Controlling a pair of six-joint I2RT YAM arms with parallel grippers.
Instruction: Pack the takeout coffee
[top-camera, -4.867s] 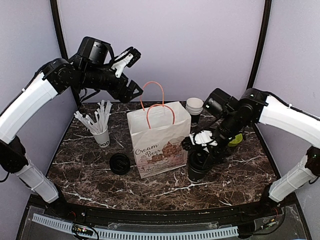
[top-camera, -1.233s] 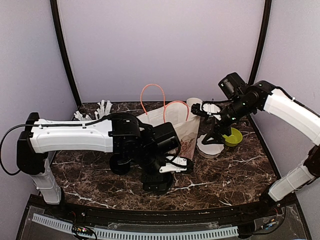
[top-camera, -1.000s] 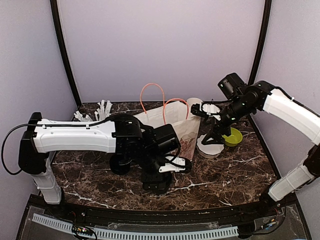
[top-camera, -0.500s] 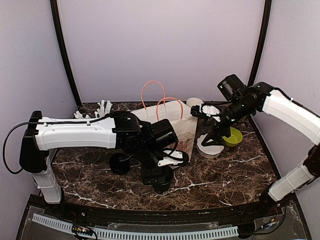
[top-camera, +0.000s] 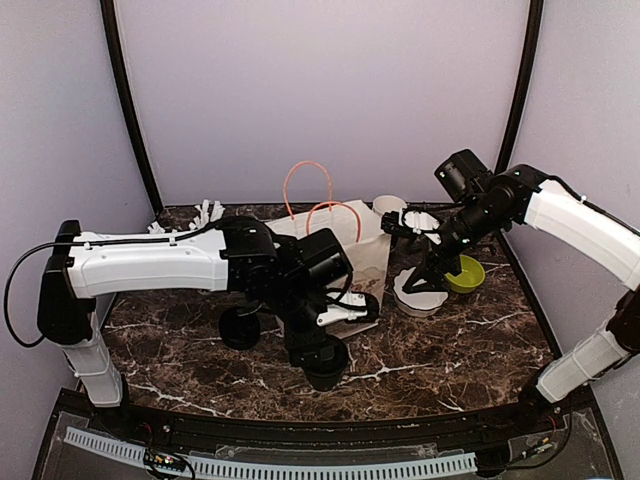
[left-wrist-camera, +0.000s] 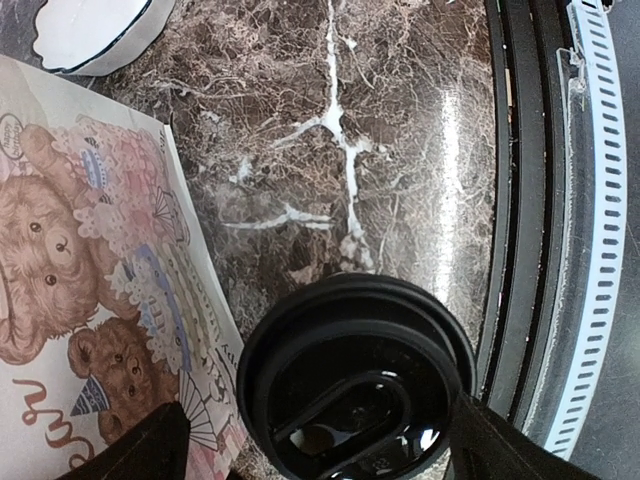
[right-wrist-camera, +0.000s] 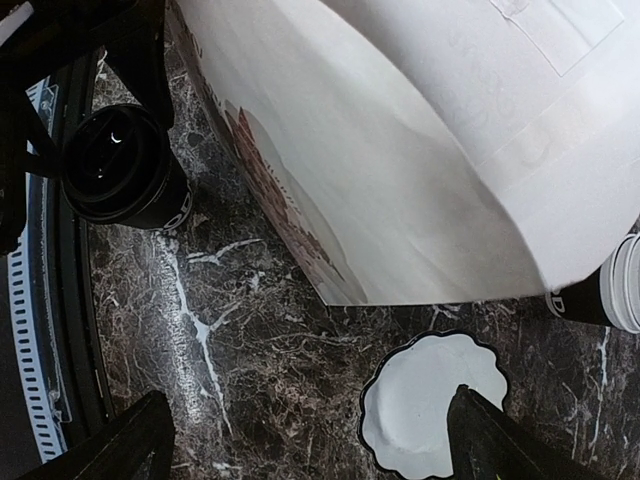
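Upright takeout coffee (left-wrist-camera: 355, 390) at the desk's (top-camera: 450, 350) near edge, under the left tool (left-wrist-camera: 320, 440).
The cup stands lid up, long axis vertical, just beside the front corner of the tilted bear-print paper bag (left-wrist-camera: 90, 270). The left tool straddles it, jaws wide. The right tool (right-wrist-camera: 308, 420), spread and empty, hovers over a white scalloped dish (right-wrist-camera: 432, 400).

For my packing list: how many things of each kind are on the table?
Lidded cup: 1
Loose lid: 1
Bag: 1
White dish: 1
Green bowl: 1
Cup stack: 1
Bunch of sticks: 1
Total: 7
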